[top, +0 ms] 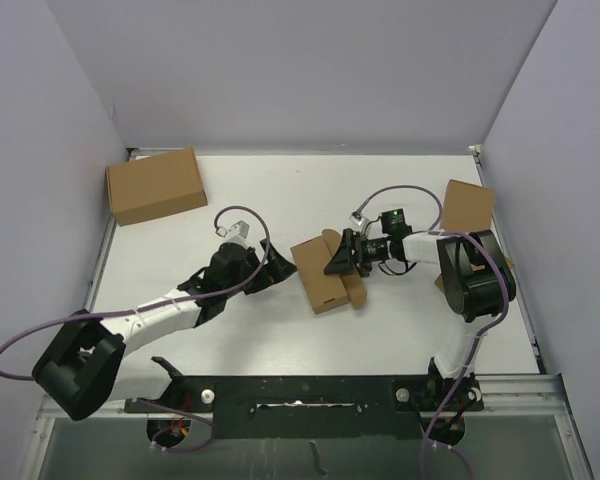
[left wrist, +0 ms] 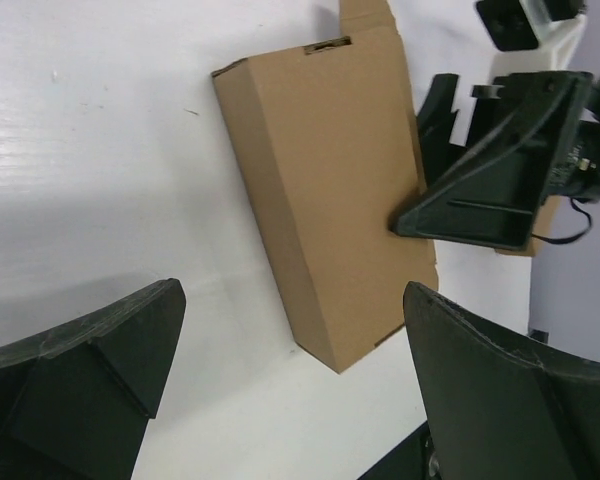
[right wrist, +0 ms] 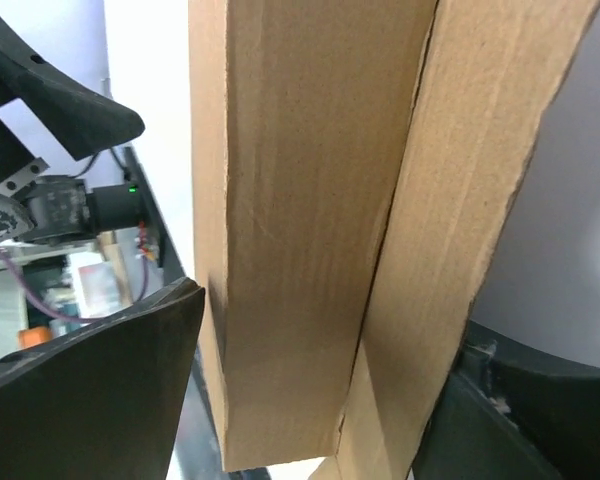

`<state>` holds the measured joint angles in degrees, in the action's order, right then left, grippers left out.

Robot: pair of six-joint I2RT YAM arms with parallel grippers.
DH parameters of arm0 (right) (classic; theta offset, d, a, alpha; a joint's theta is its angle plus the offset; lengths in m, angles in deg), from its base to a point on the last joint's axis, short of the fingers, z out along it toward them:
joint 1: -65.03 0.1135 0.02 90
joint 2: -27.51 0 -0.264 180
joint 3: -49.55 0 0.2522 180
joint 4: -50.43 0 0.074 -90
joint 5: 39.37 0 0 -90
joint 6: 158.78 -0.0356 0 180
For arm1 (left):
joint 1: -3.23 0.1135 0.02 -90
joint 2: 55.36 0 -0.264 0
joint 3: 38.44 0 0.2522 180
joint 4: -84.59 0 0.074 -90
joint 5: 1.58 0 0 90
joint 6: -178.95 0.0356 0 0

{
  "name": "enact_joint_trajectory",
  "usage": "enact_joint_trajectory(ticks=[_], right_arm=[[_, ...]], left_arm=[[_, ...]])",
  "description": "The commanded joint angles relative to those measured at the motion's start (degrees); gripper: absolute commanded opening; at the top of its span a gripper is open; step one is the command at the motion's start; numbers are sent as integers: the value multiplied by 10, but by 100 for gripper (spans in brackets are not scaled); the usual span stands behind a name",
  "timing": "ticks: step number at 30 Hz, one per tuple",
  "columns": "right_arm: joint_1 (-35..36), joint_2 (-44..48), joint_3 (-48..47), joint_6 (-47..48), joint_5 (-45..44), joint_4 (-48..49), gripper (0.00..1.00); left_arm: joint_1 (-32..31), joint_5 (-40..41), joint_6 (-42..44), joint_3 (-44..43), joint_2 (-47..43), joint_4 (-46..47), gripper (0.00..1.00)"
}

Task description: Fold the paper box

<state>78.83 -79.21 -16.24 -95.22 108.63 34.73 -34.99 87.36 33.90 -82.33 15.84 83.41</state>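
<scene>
The paper box (top: pixel 320 275) lies on the white table (top: pixel 270 195) as a small oblong brown box, with a loose flap (right wrist: pixel 470 180) along one side. My right gripper (top: pixel 342 258) straddles its right part, one finger (right wrist: pixel 130 390) at the box wall (right wrist: pixel 300 200) and the other behind the flap. I cannot see whether the fingers press it. My left gripper (top: pixel 270 272) hovers just left of the box (left wrist: pixel 330 190), jaws wide open with only bare table and the box's near corner between them. The right gripper (left wrist: pixel 480 190) shows over the box's far edge.
A larger closed brown carton (top: pixel 155 185) stands at the back left. Another brown box (top: pixel 467 205) sits at the back right, partly behind the right arm. Purple walls close in three sides, and a black rail (top: pixel 300 395) runs along the near edge.
</scene>
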Motion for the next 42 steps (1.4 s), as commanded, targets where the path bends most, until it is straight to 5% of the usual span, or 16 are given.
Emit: enact_joint_trajectory(ticks=[1, 6, 12, 14, 18, 21, 28, 35, 42], right_arm=[[-14, 28, -42, 99, -52, -83, 75], [-35, 54, -76, 191, -91, -157, 84], [-62, 98, -110, 295, -163, -228, 83], [-70, 113, -111, 307, -163, -230, 69], [-66, 103, -104, 291, -101, -229, 21], [-63, 67, -108, 284, -74, -238, 5], [-28, 24, -110, 284, -32, -242, 0], [29, 4, -103, 274, -31, -233, 0], [59, -23, -103, 264, -40, -226, 1]], left_arm=[[-3, 29, -15, -39, 41, -13, 91], [-4, 20, -14, -50, 56, -6, 91], [-3, 15, -3, -51, 43, -6, 89], [-4, 12, -2, -52, 48, -1, 88], [-6, -5, -1, -66, 79, 11, 86], [-9, -12, 4, -86, 108, 7, 84], [-13, -37, 17, -140, 190, 2, 77], [-5, -81, 50, -193, 255, -15, 55], [15, -96, 75, -197, 258, -33, 53]])
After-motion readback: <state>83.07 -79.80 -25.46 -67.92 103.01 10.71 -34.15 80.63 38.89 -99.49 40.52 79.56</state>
